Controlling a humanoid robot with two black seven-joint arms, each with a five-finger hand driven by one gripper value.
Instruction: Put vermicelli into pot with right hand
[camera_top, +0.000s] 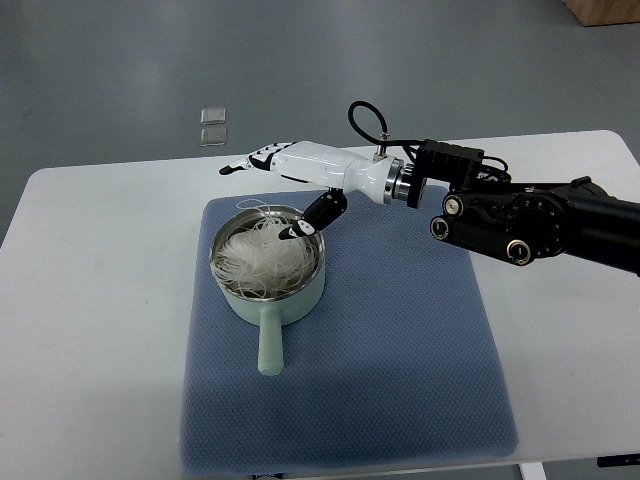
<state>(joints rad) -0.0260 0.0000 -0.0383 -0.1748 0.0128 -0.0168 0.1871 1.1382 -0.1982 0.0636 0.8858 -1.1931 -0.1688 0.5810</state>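
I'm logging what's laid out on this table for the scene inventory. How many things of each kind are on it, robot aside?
Pot: 1
Vermicelli bundle, in the pot: 1
Blue mat under the pot: 1
Total: 3
The right hand is open above the pot's far rim, holding nothing.
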